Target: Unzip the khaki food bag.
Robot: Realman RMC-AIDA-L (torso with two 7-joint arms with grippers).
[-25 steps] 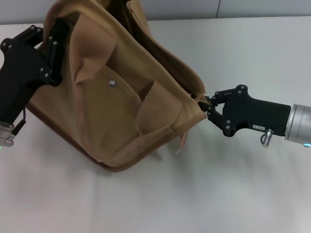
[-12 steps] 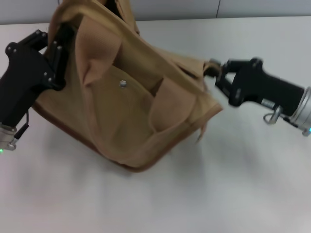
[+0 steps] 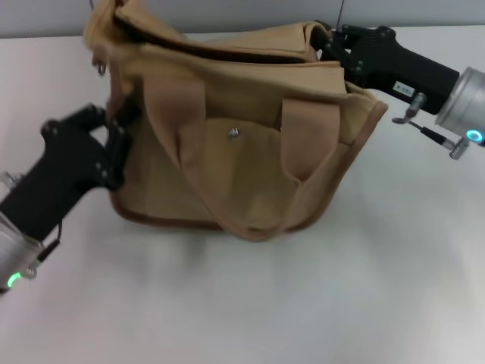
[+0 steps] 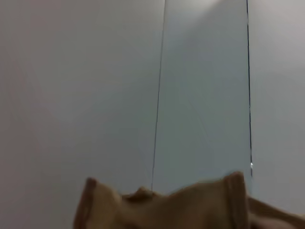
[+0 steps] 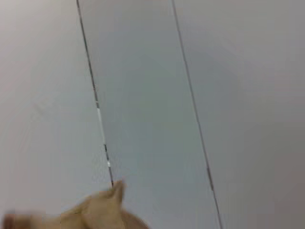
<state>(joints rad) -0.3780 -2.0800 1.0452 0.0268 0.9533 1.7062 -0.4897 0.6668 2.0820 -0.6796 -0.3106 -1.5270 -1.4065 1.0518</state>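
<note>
The khaki food bag [image 3: 242,152] stands on the white table with its front pocket and metal snap [image 3: 234,133] facing me. One looped strap handle hangs down its front. My left gripper [image 3: 117,148] is clamped on the bag's left side edge. My right gripper [image 3: 327,42] is shut on the bag's top right corner, at the far end of the top seam. A dark gap runs along the top between the two fabric edges. A small metal piece [image 3: 98,65] dangles at the top left corner. Each wrist view shows mostly grey wall above a strip of tan fabric [image 4: 190,205] [image 5: 95,212].
White table [image 3: 341,288] spreads around the bag, with free room in front and to the right. A grey wall [image 3: 227,11] runs along the table's far edge, right behind the bag's top.
The bag swung from tilted to level, its front now facing me. My right gripper rose and moved toward the far right with the corner; my left arm dropped lower and nearer.
</note>
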